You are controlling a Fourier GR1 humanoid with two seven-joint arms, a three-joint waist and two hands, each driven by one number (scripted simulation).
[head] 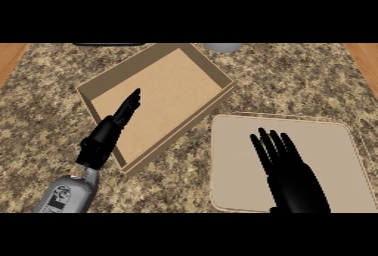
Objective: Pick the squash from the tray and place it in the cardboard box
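Squash unseen; tray [229, 165] under right robot hand [291, 175], fingers straight.

The left hand [111, 131], at the frame's centre left, is matte black with slim tapered fingers, joined to a glossy light-grey forearm [68, 195] bearing what may be small dark markings. The right hand [289, 172], lower right, is equally black, broader, with long fingers.

No text can be read on any thing; the left forearm [66, 196] carries small dark marks, but they are not legible.
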